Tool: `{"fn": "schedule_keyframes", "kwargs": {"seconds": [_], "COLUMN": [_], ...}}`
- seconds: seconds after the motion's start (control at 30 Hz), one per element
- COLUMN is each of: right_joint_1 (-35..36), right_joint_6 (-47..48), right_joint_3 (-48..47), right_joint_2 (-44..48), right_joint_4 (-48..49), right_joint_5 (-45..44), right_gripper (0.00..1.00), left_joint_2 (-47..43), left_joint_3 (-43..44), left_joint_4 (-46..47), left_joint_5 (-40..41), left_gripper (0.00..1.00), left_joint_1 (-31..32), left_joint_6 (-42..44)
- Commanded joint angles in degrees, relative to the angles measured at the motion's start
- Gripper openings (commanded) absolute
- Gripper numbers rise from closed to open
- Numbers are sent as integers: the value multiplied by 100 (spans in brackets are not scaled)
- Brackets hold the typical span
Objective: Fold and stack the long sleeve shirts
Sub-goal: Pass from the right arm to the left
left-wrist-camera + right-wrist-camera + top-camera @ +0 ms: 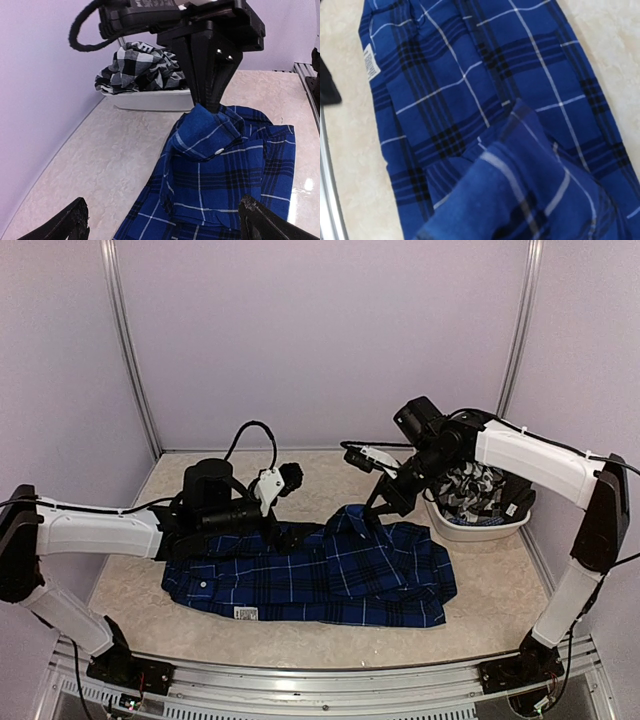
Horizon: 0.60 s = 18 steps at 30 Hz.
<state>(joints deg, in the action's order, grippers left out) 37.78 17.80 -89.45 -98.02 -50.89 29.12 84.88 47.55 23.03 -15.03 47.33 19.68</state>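
Over on the right side, a shallow white plastic basin is sitting close to the right wall, and a crumpled black-and-white checked cloth shirt is lying heaped inside it, bulging above the rim. Everything is resting on a beige marbled tabletop. Going from the left, the left gripper is over the middle of a royal blue plaid button-up shirt. Its jaws are standing wide apart and holding nothing, though I cannot tell whether they are brushing the cloth. The blue shirt is lying stretched lengthwise across the middle of the table, partly folded over itself, with a small white label showing at its near left edge. Toward the shirt's far right part, the right gripper is reaching down from the basin side. Its jaws are pressing together on a raised edge of blue cloth, which looks like a cuff with a white button. That edge is standing up in a peak above the rest, just beside the basin but apart from it. A silver metal rail is running along the near edge where both arms are bolted. Pale lilac walls are closing in the left, back and right sides, with aluminium posts standing in the two back corners.
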Motion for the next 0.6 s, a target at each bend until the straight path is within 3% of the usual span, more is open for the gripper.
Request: {"fn": "schedule_keyframes", "kwargs": {"seconds": [0.0,0.27,0.47,0.57], "right_joint_1": [37,40,41,44], "right_joint_6": [22,63,122,156], "right_joint_3": [-4,41,57,60], "right_joint_2": [188,195,164,160], "right_joint_4": [136,185,156,130], "right_joint_5": [-29,112,446,630], "right_gripper": [0,0,0,0], "left_joint_2": [-262,293,302,425], "left_joint_3": [-97,560,116,294], "left_joint_4": [570,-263,567,434], "left_joint_5": [716,-167,-928,-1014], "left_gripper": [99,99,97,94], "left_joint_1": [9,7,73,66], "left_joint_6": [-485,-337,804,1456]}}
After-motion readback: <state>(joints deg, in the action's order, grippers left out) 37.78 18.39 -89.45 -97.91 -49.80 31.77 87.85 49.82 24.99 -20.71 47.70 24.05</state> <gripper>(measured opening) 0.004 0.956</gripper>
